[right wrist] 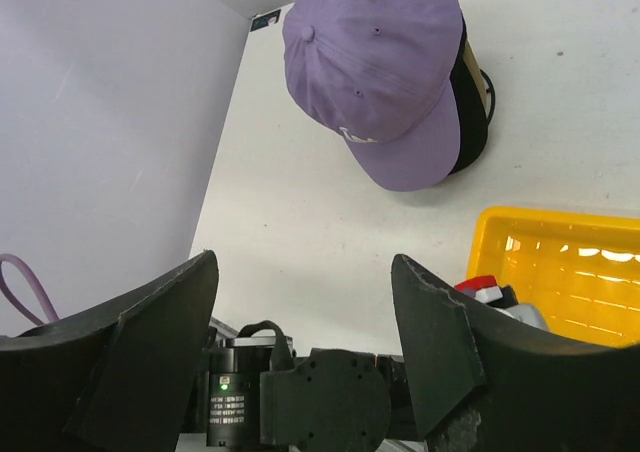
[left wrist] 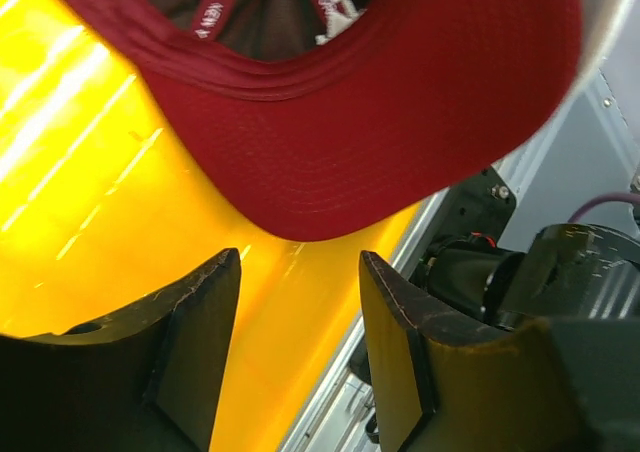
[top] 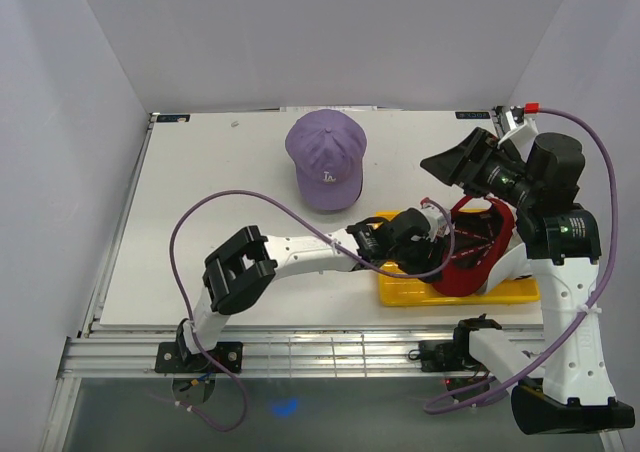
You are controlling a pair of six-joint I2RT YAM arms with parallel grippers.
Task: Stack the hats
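Note:
A lavender hat [top: 325, 160] sits at the back middle of the table on top of a black hat [right wrist: 467, 92], whose edge shows under the lavender hat [right wrist: 385, 72] in the right wrist view. A red hat [top: 478, 248] lies in the yellow tray [top: 400, 294], its inside showing. My left gripper [top: 430, 234] is open and empty beside it; in the left wrist view its brim [left wrist: 380, 122] hangs just beyond the left gripper [left wrist: 300, 302]. My right gripper [top: 447, 165] is open and empty, raised above the tray's far side. A white hat shows beside the red hat, and a tan edge shows under the black hat.
The yellow tray [right wrist: 560, 262] stands at the table's front right, near the edge rail [top: 320, 350]. The left arm [right wrist: 330, 397] lies below the right gripper [right wrist: 305, 312]. White walls close in the table at the left, back and right.

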